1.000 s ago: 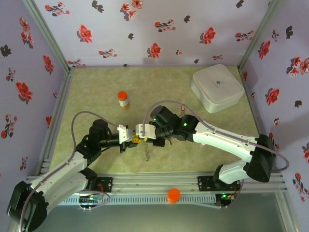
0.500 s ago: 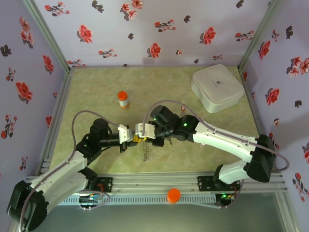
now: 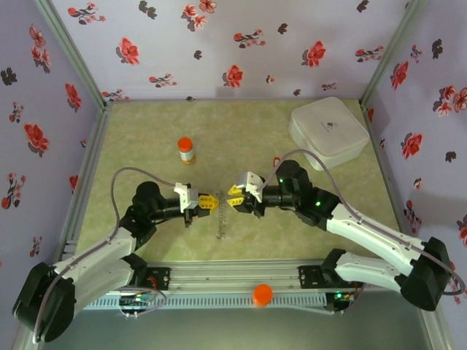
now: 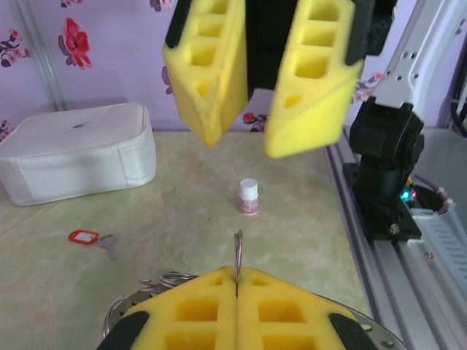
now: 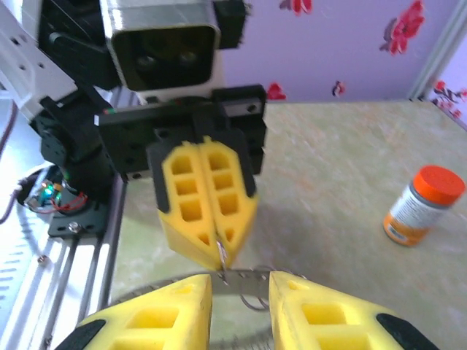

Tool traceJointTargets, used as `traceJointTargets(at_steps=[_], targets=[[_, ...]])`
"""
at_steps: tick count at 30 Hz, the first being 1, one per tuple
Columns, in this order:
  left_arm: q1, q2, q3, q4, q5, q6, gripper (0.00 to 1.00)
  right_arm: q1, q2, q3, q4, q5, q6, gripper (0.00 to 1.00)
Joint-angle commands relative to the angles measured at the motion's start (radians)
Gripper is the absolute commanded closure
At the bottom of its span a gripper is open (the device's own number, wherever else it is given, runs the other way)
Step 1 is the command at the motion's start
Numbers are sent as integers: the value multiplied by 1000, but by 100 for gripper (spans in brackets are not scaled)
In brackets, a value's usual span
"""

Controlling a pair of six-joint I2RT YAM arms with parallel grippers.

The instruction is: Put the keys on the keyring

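Observation:
My left gripper (image 3: pixel 211 202) is shut on the keyring (image 4: pixel 237 249), a thin silvery ring that pokes up edge-on from between its yellow fingers (image 4: pixel 197 306). In the top view the keyring (image 3: pixel 219 221) hangs below the two grippers. My right gripper (image 3: pixel 234 195) is open and faces the left one tip to tip, a short gap away. In the right wrist view the left fingers (image 5: pixel 208 197) pinch the keyring (image 5: pixel 220 254) just ahead of my open right gripper (image 5: pixel 239 310). A key with a red tag (image 4: pixel 84 236) lies on the table. The dark-tagged key is hidden.
A white lidded box (image 3: pixel 327 132) sits at the back right. An orange-capped bottle (image 3: pixel 186 150) stands left of centre. A small white-capped vial (image 4: pixel 249 197) stands on the table beyond the grippers. The metal frame rail (image 3: pixel 241 273) runs along the near edge.
My right gripper has pulled back to the right, away from the left gripper, and now stands open. The left gripper has risen slightly, still holding the keyring.

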State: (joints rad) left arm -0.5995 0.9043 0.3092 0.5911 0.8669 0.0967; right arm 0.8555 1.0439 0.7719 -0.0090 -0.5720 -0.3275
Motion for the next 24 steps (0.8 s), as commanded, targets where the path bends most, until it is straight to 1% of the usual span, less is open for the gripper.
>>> traceJointTargets(at_steps=[1,5,11,17,24], targets=[[3,2,8,166,49,-94,100,3,13,-33,106,-70,76,72],[3,-9,6,161,49,-86,100,5,30,-48,164,-79,109,72],[3,-11,7,170,49,-86,100,15,66,-46,205,-80,123,71],[3,-16,8,173,49,-91,100,25,85,-40,214,-83,124,79],[3,-19,10,175,52,-95,100,28,108,-15,153,-81,87,86]])
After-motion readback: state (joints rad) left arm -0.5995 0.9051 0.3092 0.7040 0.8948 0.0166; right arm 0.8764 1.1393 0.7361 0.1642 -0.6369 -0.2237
